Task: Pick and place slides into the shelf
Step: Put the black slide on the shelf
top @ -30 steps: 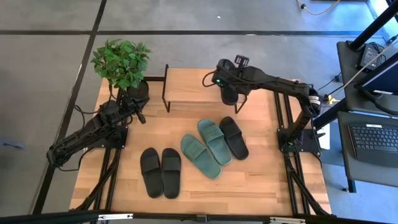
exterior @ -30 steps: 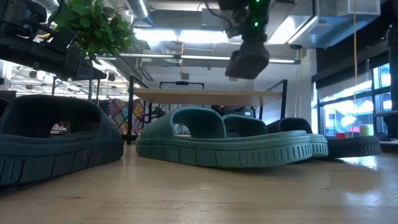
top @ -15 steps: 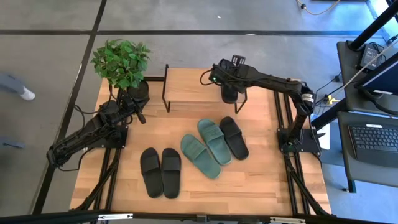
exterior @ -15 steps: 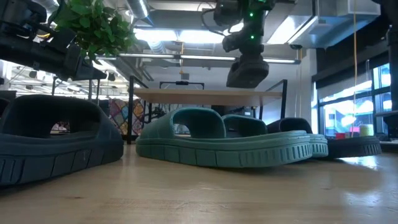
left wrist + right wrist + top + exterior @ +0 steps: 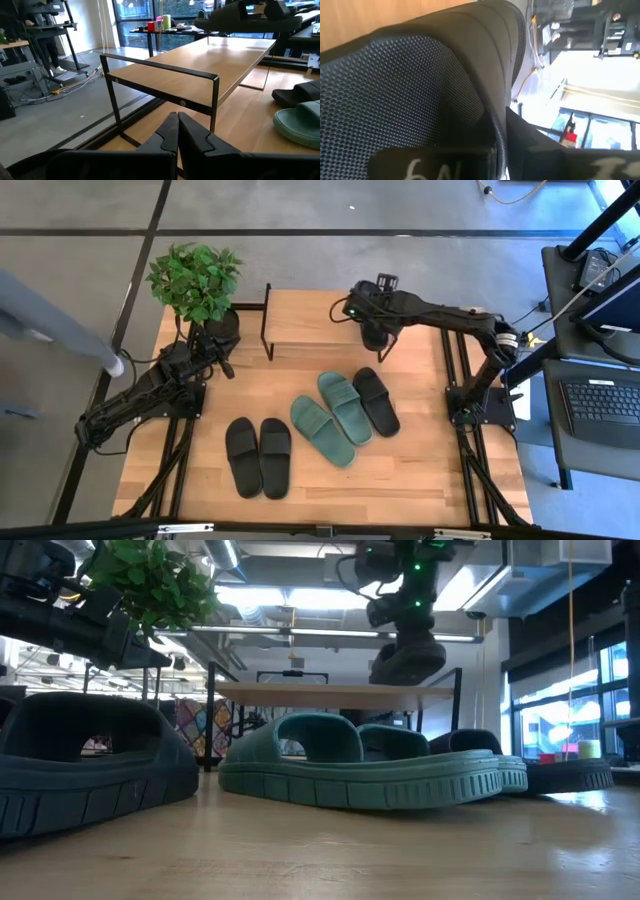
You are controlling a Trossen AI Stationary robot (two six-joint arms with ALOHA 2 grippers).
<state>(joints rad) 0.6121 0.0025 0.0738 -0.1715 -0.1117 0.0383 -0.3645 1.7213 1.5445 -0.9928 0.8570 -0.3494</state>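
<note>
left gripper [image 5: 229,370]: jaws closed, holding nothing, near the plant [image 5: 196,280] | black pair [image 5: 258,457]: flat on the table [image 5: 410,470] | green pair [image 5: 334,417]: side by side mid table | lone black slide [image 5: 376,400]: beside the green ones | shelf [image 5: 312,322]: at the back | right gripper [image 5: 374,332]: jaws pinching a black slide [image 5: 407,661] just above the shelf's right end

L gripper [image 5: 177,131] closed, R gripper [image 5: 375,332] clamped.
</note>
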